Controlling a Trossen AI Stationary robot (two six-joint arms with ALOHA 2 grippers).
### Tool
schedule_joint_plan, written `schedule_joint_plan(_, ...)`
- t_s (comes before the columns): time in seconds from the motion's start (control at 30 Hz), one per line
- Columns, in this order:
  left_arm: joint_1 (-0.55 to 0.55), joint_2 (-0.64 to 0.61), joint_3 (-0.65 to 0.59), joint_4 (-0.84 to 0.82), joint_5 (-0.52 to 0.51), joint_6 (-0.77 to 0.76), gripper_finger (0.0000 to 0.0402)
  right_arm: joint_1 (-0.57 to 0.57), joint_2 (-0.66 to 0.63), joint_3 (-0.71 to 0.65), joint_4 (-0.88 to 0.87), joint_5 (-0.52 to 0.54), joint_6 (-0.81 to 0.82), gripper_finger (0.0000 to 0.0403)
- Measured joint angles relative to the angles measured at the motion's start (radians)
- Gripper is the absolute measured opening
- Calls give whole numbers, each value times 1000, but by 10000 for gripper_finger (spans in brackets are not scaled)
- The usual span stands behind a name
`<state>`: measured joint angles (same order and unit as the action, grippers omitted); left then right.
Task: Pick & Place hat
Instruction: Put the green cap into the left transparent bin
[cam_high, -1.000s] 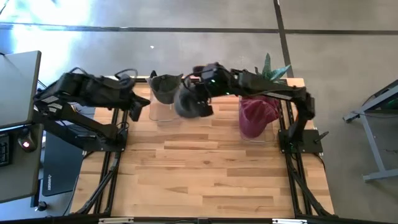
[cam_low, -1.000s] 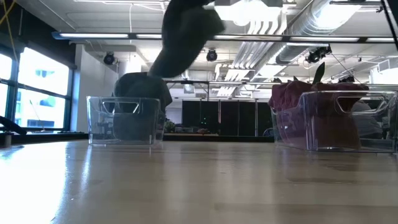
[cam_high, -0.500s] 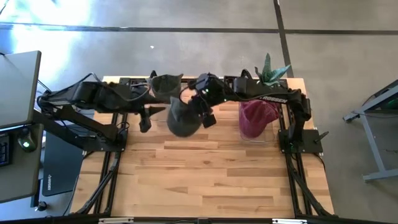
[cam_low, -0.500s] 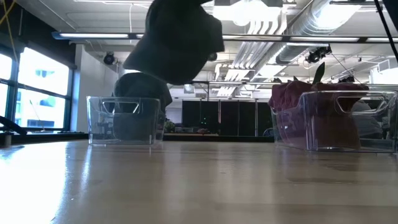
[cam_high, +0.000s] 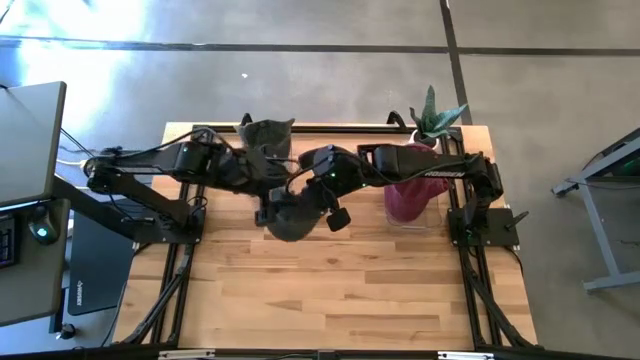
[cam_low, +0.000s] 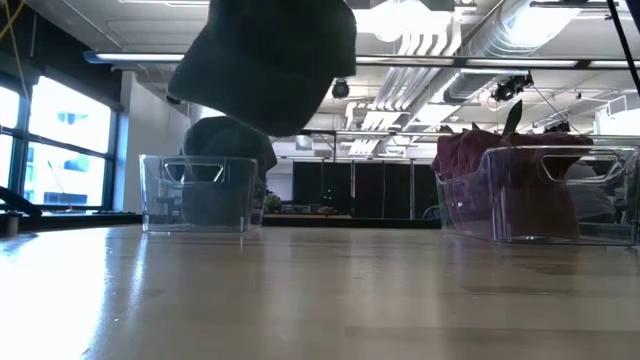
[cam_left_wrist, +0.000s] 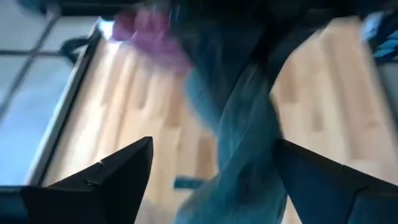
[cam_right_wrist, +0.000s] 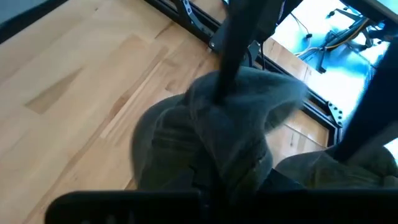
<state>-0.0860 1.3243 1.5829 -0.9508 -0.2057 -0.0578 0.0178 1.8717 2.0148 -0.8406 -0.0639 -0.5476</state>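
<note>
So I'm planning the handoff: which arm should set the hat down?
Probably the left: the right gripper already holds the grey hat above the table. The left gripper is alongside, open to take it.

My right gripper (cam_high: 322, 192) is carrying the grey hat (cam_high: 292, 212) down and toward the front of the table, away from the clear bin (cam_high: 262, 170). My left gripper (cam_high: 262, 192) is swinging in and reaching right up beside the hat.
</note>
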Motion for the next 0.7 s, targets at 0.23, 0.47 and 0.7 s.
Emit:
schedule_joint_plan(0.23, 0, 50, 5, 20, 139, -45, 243, 6, -12, 0, -10, 4, 50, 7)
schedule_joint_plan(0.47, 1, 60, 3, 14, 183, -75, 99, 7, -14, 0, -17, -6, 103, 33)
schedule_joint_plan(0.7, 0, 62, 4, 6, 238, -51, 14, 7, -40, -2, -31, -168, 214, 92)
